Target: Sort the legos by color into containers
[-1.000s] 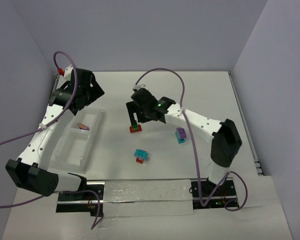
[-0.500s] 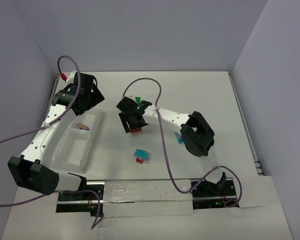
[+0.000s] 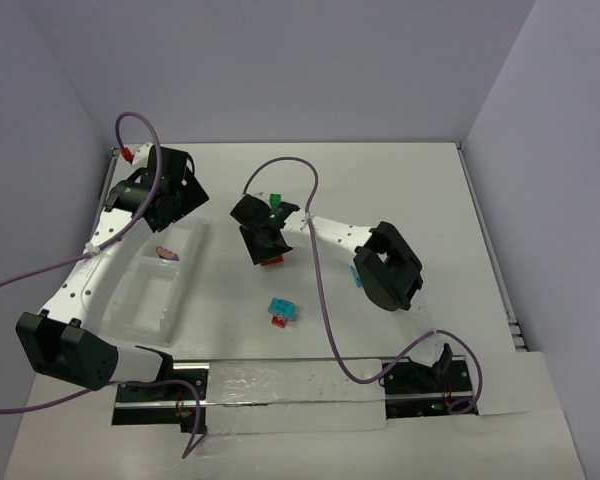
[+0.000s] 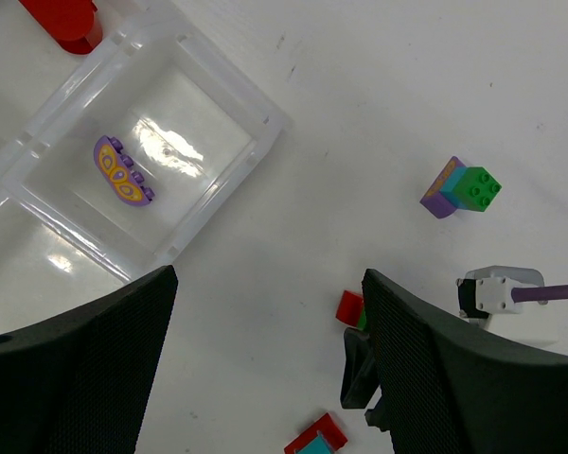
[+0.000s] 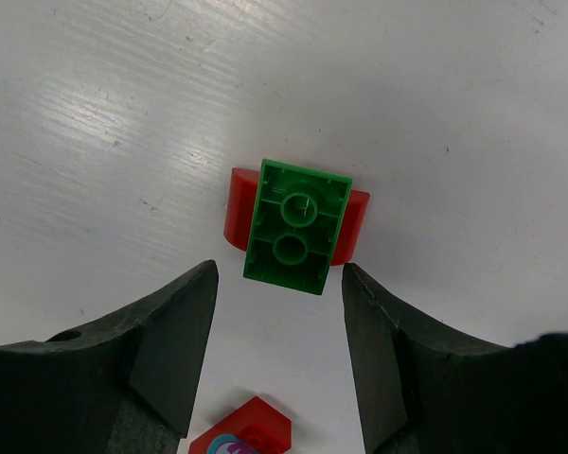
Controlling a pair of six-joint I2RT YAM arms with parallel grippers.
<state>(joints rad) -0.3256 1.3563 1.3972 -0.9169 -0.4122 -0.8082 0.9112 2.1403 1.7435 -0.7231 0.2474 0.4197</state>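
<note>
On the table [image 5: 95,113], the green-on-red lego pair [image 5: 293,236] is being framed by the right gripper's [image 5: 276,293] spread fingers [image 5: 170,340] and judged light, rigid, slick, best pinched across the green brick's [image 5: 298,203] long sides.

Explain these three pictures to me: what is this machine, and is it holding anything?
These are two robot arms bolted at a table's near edge, each ending in a two-fingered claw. The wide picture comes from a fixed camera above and behind them. The other two come from small cameras on the wrists, so the dark shapes at the bottom are each claw's own fingers. On the table lie little toy bricks: a green-on-red pair, a cyan-and-red pair and a purple-and-green pair. At the left sits a clear divided tray with one purple piece in a compartment. The right claw hangs open over the green-on-red pair, not gripping it. The left claw is open too and holds nothing.
</note>
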